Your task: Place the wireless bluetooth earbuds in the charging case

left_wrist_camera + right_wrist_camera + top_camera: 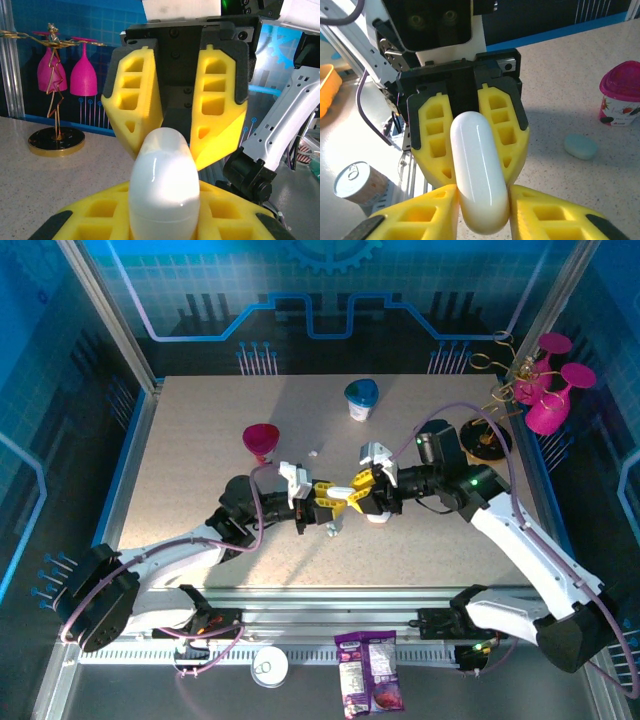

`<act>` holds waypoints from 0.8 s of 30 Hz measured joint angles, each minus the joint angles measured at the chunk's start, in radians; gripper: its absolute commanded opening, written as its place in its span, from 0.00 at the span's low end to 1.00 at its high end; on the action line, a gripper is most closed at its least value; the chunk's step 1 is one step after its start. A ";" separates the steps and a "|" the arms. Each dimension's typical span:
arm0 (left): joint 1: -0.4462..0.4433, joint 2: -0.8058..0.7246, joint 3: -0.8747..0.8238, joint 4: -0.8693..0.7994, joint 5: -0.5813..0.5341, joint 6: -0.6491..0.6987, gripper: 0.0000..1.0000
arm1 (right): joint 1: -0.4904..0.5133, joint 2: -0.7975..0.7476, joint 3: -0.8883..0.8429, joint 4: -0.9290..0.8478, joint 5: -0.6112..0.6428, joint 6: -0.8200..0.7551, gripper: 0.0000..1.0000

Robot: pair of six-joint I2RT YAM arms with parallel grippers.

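Top external: I see the speckled table (200, 410) with both arms reaching to its middle. The left gripper (335, 500) and right gripper (358, 490) meet tip to tip there, and the white case between them is visible from above. At the far right, pink glasses hang on a gold wire rack (535, 390), partly cut by the frame post. A purple snack bag (368, 670) and a tin can (269, 667) lie below the near rail. A pink-lidded tub (261, 440) and a blue-lidded tub (361, 398) stand on the far half of the table. On the wrist views, the left gripper is clamped on the white pebble-shaped charging case (162, 185), lid down, its lower end cut off by the frame. The right gripper's yellow fingers (132, 100) flank the case's free end, at or almost at its sides; I cannot tell whether they grip it. A small pale green rounded piece (581, 146) lies on the table near the pink-lidded tub, earbud or second case I cannot say. From above, a tiny white speck (313, 452), possibly one of the earbuds, lies between that tub and the grippers, too small to name.
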State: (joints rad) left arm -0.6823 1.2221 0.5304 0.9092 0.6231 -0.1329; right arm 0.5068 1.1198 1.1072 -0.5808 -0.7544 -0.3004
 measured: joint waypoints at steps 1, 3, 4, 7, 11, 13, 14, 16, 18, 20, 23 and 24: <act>0.000 0.000 0.000 -0.002 0.003 0.000 0.00 | 0.000 0.000 0.001 -0.003 -0.002 -0.003 0.21; 0.002 0.000 0.000 -0.006 0.010 0.000 0.00 | 0.000 0.001 0.004 -0.011 -0.002 -0.014 0.15; 0.003 0.000 0.000 -0.006 0.011 0.000 0.00 | 0.000 0.001 0.006 -0.015 0.001 -0.017 0.13; 0.004 0.000 0.000 -0.006 0.014 0.000 0.07 | 0.000 0.001 0.009 -0.020 0.006 -0.018 0.11; 0.004 0.000 0.000 -0.006 -0.001 0.003 0.40 | 0.000 0.001 0.008 -0.009 0.020 -0.004 0.11; 0.003 0.000 0.000 -0.006 -0.025 0.008 0.66 | 0.000 0.001 0.003 0.018 0.038 0.018 0.11; 0.003 -0.002 -0.001 -0.007 -0.041 0.010 0.76 | -0.003 0.001 -0.003 0.036 0.050 0.035 0.10; 0.003 -0.011 -0.011 -0.011 -0.078 0.019 0.88 | -0.015 0.001 -0.020 0.074 0.079 0.074 0.10; 0.003 -0.038 -0.041 -0.018 -0.128 0.039 0.98 | -0.037 0.007 -0.040 0.117 0.111 0.126 0.09; 0.003 -0.071 -0.078 -0.027 -0.184 0.053 0.99 | -0.061 0.027 -0.053 0.164 0.150 0.186 0.10; 0.003 -0.129 -0.135 -0.069 -0.281 0.081 0.99 | -0.097 0.093 -0.056 0.237 0.242 0.291 0.09; 0.003 -0.146 -0.146 -0.095 -0.314 0.090 0.99 | -0.107 0.119 -0.056 0.255 0.272 0.322 0.09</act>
State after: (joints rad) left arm -0.6788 1.0763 0.3840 0.8146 0.3088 -0.0433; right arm 0.4000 1.2385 1.0508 -0.3256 -0.4824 0.0219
